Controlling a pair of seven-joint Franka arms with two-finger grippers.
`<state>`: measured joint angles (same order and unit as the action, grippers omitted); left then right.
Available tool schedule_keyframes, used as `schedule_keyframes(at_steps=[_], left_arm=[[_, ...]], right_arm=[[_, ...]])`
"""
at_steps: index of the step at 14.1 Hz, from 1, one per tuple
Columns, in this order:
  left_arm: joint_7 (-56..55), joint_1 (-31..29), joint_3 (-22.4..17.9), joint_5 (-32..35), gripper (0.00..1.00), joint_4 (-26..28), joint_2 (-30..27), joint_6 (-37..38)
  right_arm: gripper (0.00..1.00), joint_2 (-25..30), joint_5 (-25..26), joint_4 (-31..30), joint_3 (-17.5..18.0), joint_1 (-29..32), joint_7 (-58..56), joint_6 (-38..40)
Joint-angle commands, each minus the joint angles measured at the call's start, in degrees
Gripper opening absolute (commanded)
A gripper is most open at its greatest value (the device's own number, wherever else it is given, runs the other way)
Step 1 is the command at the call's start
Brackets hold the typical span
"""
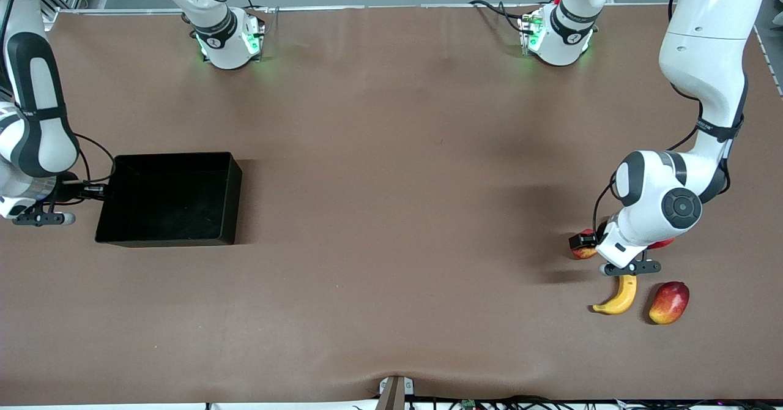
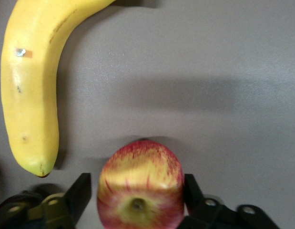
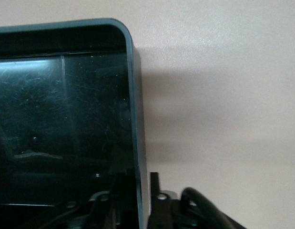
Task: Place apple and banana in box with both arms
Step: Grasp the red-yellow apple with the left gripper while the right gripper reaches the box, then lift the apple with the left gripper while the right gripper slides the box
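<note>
Nothing's in the box (image 1: 227, 199) yet: left claw (image 2: 137, 200) straddles the apple (image 2: 140, 183), not quite clamped; right claw (image 3: 137, 191) pinches the box wall; banana (image 1: 619, 297) waits.

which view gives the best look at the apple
The left wrist view: the apple fills the lower middle, red streaks and stem dimple plain, sitting between the left gripper's fingers beside the banana. In the front view only a sliver of the apple shows under the left arm's wrist. The right wrist view shows only the box.
</note>
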<state>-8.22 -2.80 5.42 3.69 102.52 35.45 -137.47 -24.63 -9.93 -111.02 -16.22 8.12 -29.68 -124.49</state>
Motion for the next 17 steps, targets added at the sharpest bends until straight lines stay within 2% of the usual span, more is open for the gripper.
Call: schedule_keyframes(at_steps=[1,2,3,4,7,9,11,15,17], left_arm=[[-1.1,0.0,0.3,1.0,0.3,-0.3,-0.1,-0.5],[-0.8,0.3,0.3,1.1,0.13,-0.5,-0.4,-0.3],[-0.6,0.3,0.3,1.1,0.05,-0.7,-0.8,0.0],[-0.5,0.3,0.3,1.1,0.0,-0.7,-1.5,0.4],[-0.5,0.3,0.6,1.1,0.0,-1.3,-3.8,3.6],[-0.4,0.3,0.6,1.1,0.0,-2.5,-5.3,7.4],[-0.3,0.3,0.7,1.1,0.0,-3.8,-7.0,11.2],[-0.8,0.3,1.8,0.4,0.0,-7.3,-8.4,18.8],[-1.0,0.3,2.8,0.1,0.0,-8.8,-8.7,21.4]], right_arm=[[0.0,0.3,-1.3,-0.5,0.8,1.0,-2.2,-0.5],[0.0,0.5,-1.3,-0.3,0.8,1.0,-3.3,-0.2],[0.0,0.8,-1.3,-0.2,0.8,0.9,-3.9,0.5],[0.0,1.1,-1.4,0.9,0.8,0.8,-3.9,2.9],[0.0,1.0,-1.6,11.1,1.2,-0.9,-3.2,17.5],[0.0,0.9,-2.7,16.4,1.2,-2.9,2.4,24.2],[0.0,1.1,-3.9,17.7,1.3,-6.8,6.8,26.0],[0.0,1.0,-13.3,17.7,1.2,-14.0,11.8,26.1],[0.0,0.9,-14.6,17.7,1.2,-18.6,17.2,25.9]])
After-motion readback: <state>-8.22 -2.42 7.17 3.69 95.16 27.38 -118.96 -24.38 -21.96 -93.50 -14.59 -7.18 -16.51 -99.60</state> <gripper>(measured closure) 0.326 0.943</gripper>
